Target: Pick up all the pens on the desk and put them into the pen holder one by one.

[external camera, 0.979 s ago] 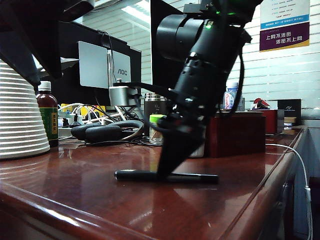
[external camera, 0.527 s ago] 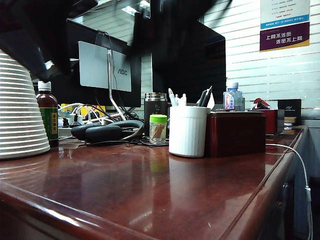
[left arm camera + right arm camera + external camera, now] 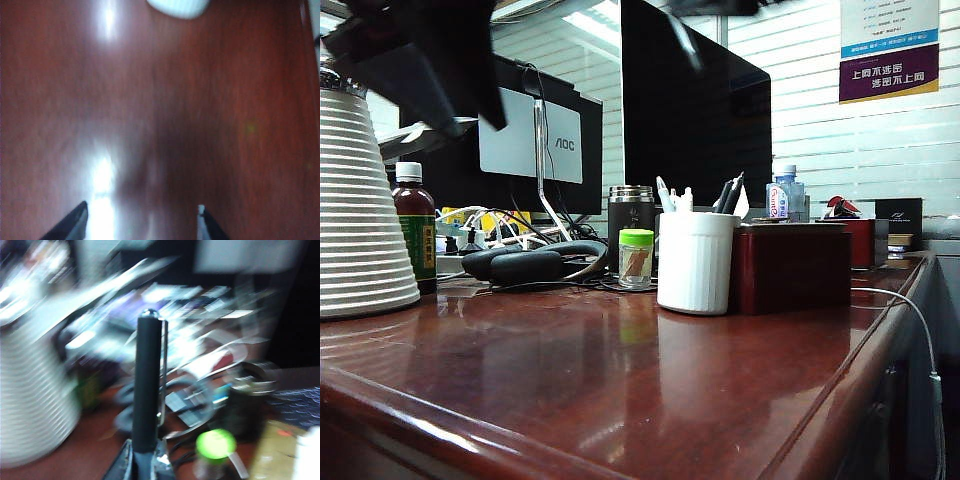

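Clamped upright in the right claw [image 3: 146,460], high above the glossy reddish-brown wooden worktop [image 3: 620,390]: a matte black pen with a silver clip [image 3: 148,390], mid-carry toward the white ribbed cylindrical pen holder [image 3: 695,262]. Off to the side, spread and empty over bare wood: the left claw [image 3: 140,220]. Called for next, by the look of it: lining up over the already crowded rim, with open room in front and a dark red box [image 3: 790,268] tight alongside.

My desk [image 3: 620,390] is a glossy reddish-brown with pale glints of light. The pen holder [image 3: 695,262] is white with fine vertical ribs. The pen [image 3: 148,385] in my right gripper [image 3: 146,460] is matte black with a silver clip. My left gripper [image 3: 140,222] shows dark fingers. Beside the holder sit a dark red box [image 3: 792,268] and a lime-green-capped jar [image 3: 636,258]
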Tool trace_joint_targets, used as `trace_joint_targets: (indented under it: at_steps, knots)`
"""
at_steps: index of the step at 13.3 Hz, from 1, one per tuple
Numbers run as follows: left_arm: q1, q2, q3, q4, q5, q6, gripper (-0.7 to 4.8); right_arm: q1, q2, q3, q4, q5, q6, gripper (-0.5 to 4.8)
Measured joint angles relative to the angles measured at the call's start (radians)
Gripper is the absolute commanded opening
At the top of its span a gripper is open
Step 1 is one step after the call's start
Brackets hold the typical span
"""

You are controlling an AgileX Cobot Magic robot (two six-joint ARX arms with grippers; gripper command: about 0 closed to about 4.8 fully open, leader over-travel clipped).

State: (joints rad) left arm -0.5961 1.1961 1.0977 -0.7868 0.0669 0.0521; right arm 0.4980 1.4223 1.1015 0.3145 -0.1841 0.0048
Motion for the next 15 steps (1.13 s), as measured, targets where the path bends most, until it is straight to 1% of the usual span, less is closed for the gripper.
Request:
trace_joint_targets:
  at_steps: [2, 3, 4, 5, 6, 9, 12, 14, 15]
  knots:
    - [0.000, 0.001, 0.000, 0.037, 0.000, 0.000, 2.78, -0.046, 0.019, -0.123, 0.191, 0.009, 0.100, -0.07]
    - [0.000, 0.006, 0.000, 0.053, 0.000, 0.000, 2.79, -0.052, 0.040, -0.161, 0.241, 0.013, 0.122, -0.07]
    - [0.000, 0.013, 0.000, 0.066, 0.000, 0.000, 2.79, -0.049, 0.077, -0.177, 0.265, 0.004, 0.129, -0.07]
    - [0.000, 0.024, 0.000, 0.077, 0.000, 0.000, 2.79, -0.047, 0.119, -0.179, 0.270, -0.021, 0.130, -0.07]
    - [0.000, 0.037, 0.000, 0.089, 0.000, 0.000, 2.79, -0.047, 0.157, -0.179, 0.308, -0.052, 0.131, -0.07]
    - [0.000, 0.088, 0.000, 0.113, 0.000, 0.000, 2.79, -0.061, 0.231, -0.178, 0.399, -0.046, 0.132, -0.07]
    - [0.000, 0.123, 0.000, 0.116, 0.000, 0.000, 2.78, -0.076, 0.262, -0.178, 0.403, -0.044, 0.129, -0.07]
    - [0.000, 0.129, 0.000, 0.144, 0.000, 0.000, 2.78, -0.076, 0.261, -0.177, 0.406, -0.044, 0.126, -0.05]
    - [0.000, 0.129, 0.000, 0.147, 0.000, 0.000, 2.78, -0.076, 0.264, -0.177, 0.406, -0.044, 0.125, 1.10]
